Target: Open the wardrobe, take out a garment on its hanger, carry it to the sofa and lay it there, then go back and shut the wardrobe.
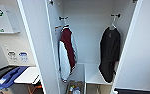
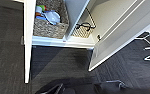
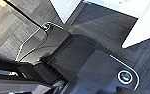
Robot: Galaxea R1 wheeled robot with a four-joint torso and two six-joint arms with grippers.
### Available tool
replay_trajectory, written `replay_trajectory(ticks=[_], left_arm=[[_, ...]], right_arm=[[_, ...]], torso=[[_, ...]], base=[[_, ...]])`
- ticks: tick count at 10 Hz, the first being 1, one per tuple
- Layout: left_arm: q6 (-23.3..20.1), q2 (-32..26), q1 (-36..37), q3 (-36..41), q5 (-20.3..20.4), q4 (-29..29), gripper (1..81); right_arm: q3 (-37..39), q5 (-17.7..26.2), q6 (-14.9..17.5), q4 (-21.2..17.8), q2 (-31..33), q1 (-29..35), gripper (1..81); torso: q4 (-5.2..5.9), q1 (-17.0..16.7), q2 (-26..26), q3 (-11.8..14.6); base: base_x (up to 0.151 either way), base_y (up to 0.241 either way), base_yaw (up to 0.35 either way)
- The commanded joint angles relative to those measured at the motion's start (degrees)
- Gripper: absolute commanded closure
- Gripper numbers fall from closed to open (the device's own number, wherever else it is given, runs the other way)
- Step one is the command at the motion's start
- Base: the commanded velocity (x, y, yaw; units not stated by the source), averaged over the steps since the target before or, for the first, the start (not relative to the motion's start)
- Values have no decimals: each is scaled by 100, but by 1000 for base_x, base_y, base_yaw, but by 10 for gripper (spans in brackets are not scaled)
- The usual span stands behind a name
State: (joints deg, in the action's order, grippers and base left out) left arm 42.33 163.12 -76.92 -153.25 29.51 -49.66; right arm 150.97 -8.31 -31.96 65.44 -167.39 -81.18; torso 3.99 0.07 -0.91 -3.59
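With the wardrobe point(image 1: 41, 50) standing open, the garment point(image 1: 109, 53) is hanging by its hanger point(image 1: 112, 25) near the right wall; finger state: cannot tell.

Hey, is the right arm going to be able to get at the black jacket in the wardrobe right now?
Probably yes. Both wardrobe doors stand open, and the black garment hangs on the right side with nothing in front of it.

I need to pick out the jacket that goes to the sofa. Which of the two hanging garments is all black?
The garment on the right side of the open wardrobe, hanging from a white hanger. The left-hand garment is dark red with white panels.
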Motion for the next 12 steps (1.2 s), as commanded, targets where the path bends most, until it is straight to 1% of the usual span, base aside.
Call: replay_trajectory(ticks=[1, 2, 3, 4, 5, 6, 7, 8, 9, 10, 11, 12], left_arm=[[21, 71, 77, 66, -472, -342, 10], [-5, 159, 24, 58, -613, -333, 10], [-14, 212, -12, 41, -675, -299, 10], [-14, 212, -38, 6, -666, -254, 10], [-13, 212, -56, -30, -666, -228, 10], [-5, 221, -56, -56, -666, -202, 10], [4, 221, -47, -56, -675, -166, 10], [4, 230, -29, -56, -675, -158, 10], [-5, 239, -21, -56, -675, -158, 10], [-5, 239, -21, -65, -684, -158, 10], [-5, 274, -11, -109, -719, -149, 10], [-5, 300, -3, -197, -719, -149, 10]], right_arm=[[326, 267, 50, 1706, -182, 984, 10], [449, 600, 59, 2276, -375, 1142, 10], [564, 979, 50, 2971, -586, 1318, 10], [652, 1156, 59, 3455, -745, 1458, 10], [687, 1218, 59, 3835, -851, 1538, 10], [731, 1444, 76, 4422, -965, 1573, 10], [696, 1893, 85, 4845, -1071, 1617, 10], [617, 2097, 85, 5022, -1150, 1687, 10], [504, 2210, 85, 5214, -1202, 1740, 10], [380, 2448, 102, 5444, -1282, 1767, 10], [266, 2781, 173, 5803, -1413, 1793, 10], [230, 3037, 208, 6006, -1528, 1802, 10]], torso=[[0, 0, 0, 0], [0, 0, 0, 0], [0, 0, 0, 0], [0, 0, 0, 0], [0, 0, 0, 0], [0, 0, 0, 0], [0, 0, 0, 0], [0, 0, 0, 0], [0, 0, 0, 0], [0, 0, 0, 0], [0, 0, 0, 0], [0, 0, 0, 0]], base=[[0, 0, 0], [0, 0, 0], [0, 0, 0], [0, 0, 0], [0, 0, 0], [0, 0, 0], [0, 0, 0], [0, 0, 0], [0, 0, 0], [0, 0, 0], [0, 0, 0], [0, 0, 0]])
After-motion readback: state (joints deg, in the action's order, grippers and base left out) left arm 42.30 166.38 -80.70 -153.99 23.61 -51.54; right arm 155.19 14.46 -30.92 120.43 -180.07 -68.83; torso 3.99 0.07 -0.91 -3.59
